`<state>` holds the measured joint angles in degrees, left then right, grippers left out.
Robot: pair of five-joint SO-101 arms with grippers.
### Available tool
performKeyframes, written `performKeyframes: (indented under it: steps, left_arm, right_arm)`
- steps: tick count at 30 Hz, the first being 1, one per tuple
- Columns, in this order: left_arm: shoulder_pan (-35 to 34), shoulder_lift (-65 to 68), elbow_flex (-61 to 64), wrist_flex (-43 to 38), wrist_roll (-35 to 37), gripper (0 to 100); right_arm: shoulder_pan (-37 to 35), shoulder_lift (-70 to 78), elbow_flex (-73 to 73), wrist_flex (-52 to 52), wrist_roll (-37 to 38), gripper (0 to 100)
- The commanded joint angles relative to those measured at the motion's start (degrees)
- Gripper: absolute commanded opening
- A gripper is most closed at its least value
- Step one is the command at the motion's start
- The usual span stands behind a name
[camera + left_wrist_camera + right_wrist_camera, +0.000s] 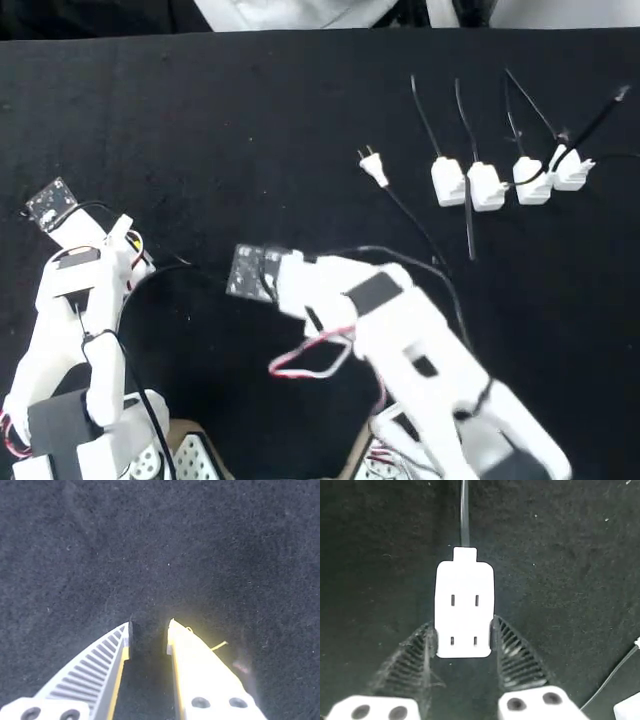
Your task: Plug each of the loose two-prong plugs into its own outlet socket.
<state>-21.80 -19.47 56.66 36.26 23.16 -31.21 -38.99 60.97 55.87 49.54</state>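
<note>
Over the dark bench (200,120) the right pincer (464,627) clamps the socket (464,595), probably light, hard and slick, by its flat sides, a sound hold; left pincer (149,625) slightly parted, empty

l end effector (149,625) slightly open, r end effector (464,631) clamped on socket (464,592)

Two white arms (420,340) — black joint blocks, red-and-white cables (310,357), ribbed fingers (95,665) with screws.

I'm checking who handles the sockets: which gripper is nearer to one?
Right. The right gripper has its fingers against both sides of a socket. The left gripper is over bare cloth.
</note>
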Motion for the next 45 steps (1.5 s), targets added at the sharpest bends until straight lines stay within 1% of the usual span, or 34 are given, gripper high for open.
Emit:
performKeyframes:
  steps: [1, 3, 7, 10, 12, 14, 15, 18, 20, 21, 26, 28, 31, 37, 42, 45]
  left_arm:
    - [0.57, -0.26, -0.92, -0.7, -0.18, 13]
    - [0.57, -0.26, -0.92, -0.7, -0.18, 13]
    - [0.57, -0.26, -0.92, -0.7, -3.08, 13]
    - [0.57, -0.26, -0.92, -0.62, -3.16, 13]
    - [0.48, -0.26, -0.92, -0.53, -3.16, 13]
    - [0.48, -0.26, -0.92, -0.53, -3.16, 13]
    - [0.31, -0.26, -0.92, -0.53, -3.16, 13]
    - [0.13, -0.79, -1.01, -0.35, -3.16, 13]
    - [0.48, -0.88, -1.27, -0.35, -3.25, 13]
    - [0.57, -0.88, -1.36, -0.35, -3.25, 13]
    - [0.57, -0.7, -1.27, -0.35, -3.25, 13]
    - [0.57, -0.62, -1.36, -0.35, -3.25, 13]
    - [0.4, -0.53, -1.36, -0.35, -3.25, 13]
    - [0.48, -0.44, -1.36, -0.35, -3.25, 13]
    - [0.48, -0.35, -1.36, -0.62, -3.25, 13]
    - [0.4, -0.35, -1.27, -0.62, -3.25, 13]
  right_arm:
    - [-0.97, -6.73, 2.42, -1.41, 1.05, 1.8]
    - [-0.97, -6.81, 3.03, -0.35, 1.05, 7.0]
    - [-0.97, -6.11, 3.21, 0.62, 1.05, 28.2]
    - [-0.88, -6.29, 1.98, 0.88, 1.05, 41.6]
    - [-0.62, -6.29, 0.48, 1.05, 1.05, 47.0]
    - [0.97, -6.2, -0.75, 0.88, 0.53, 49.8]
    - [1.76, -6.2, -1.45, 0.7, -0.88, 50.3]
    - [5.1, -6.02, -4.0, 0.62, -6.15, 50.4]
    - [5.71, -5.85, -4.44, 0.7, -7.65, 49.3]
    - [5.54, -5.85, -4.0, 1.05, -7.65, 47.1]
    - [-3.16, -5.85, 1.98, 0.62, -8.0, 24.3]
    - [-5.71, -5.85, 3.56, -0.97, -8.09, 19.1]
    - [-5.19, -5.85, 5.05, -3.52, -8.18, 18.8]
    - [0.79, -5.76, 8.04, -3.87, -7.91, 18.8]
    - [3.25, -5.85, 10.59, -4.31, -7.65, 18.8]
    - [5.63, -5.76, 10.86, -8.35, -7.65, 18.8]
